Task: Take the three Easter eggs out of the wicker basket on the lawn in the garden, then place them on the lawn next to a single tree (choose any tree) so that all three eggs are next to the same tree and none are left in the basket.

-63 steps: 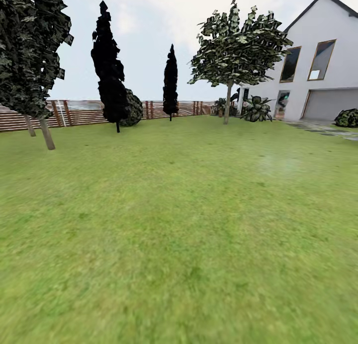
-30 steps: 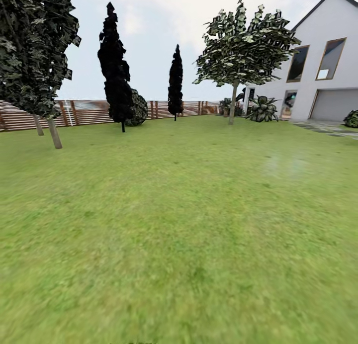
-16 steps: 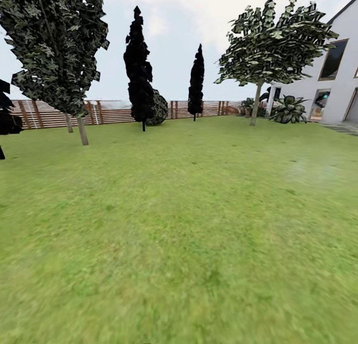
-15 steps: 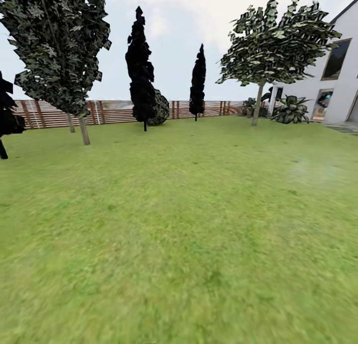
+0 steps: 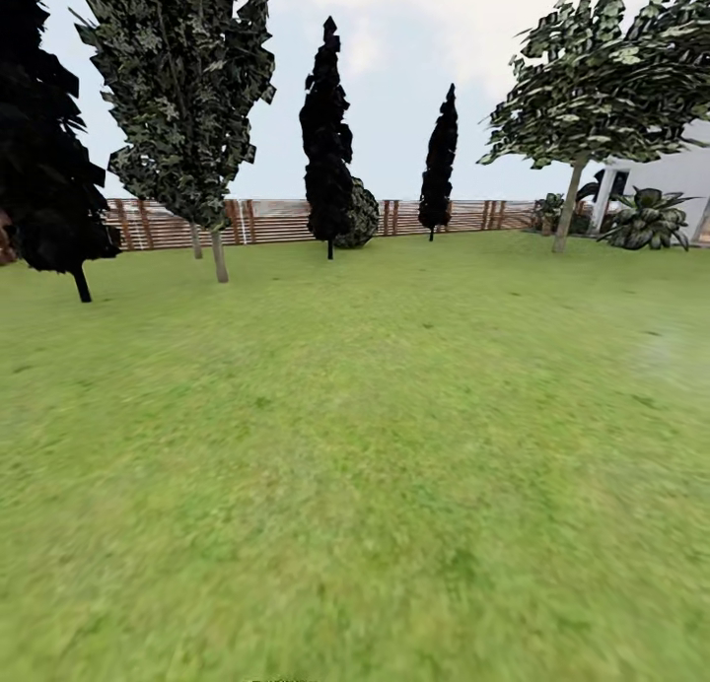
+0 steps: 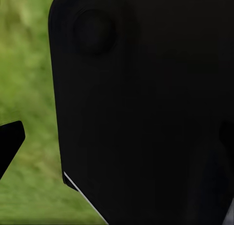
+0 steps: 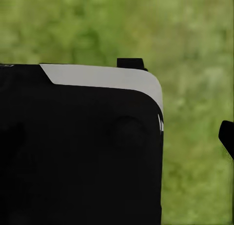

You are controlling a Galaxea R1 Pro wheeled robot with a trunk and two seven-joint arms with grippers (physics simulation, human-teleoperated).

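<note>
The lawn (image 5: 355,445) spreads wide and flat in front of me in the head view. A tree (image 5: 219,253) with a pale trunk and a blocky green canopy stands at the far left by the fence. A second pale-trunked tree (image 5: 568,207) stands at the far right. The three Easter eggs and the wicker basket are out of view. In the left wrist view one black fingertip (image 6: 9,142) sits at the frame's edge over grass, beside a large black body. In the right wrist view one fingertip (image 7: 226,137) likewise sits at the edge; both grippers look open.
A brown slat fence (image 5: 276,221) closes the garden at the back. Slim black cypress-shaped trees (image 5: 327,140) (image 5: 439,155) stand before it, and another dark tree (image 5: 54,179) at the left. A spiky shrub (image 5: 646,219) and a corner of the white house (image 5: 680,170) are at the right.
The camera has turned left: trees, fence and house have slid rightward in the picture. The house has nearly left the frame and a dark tree has come in at the left.
</note>
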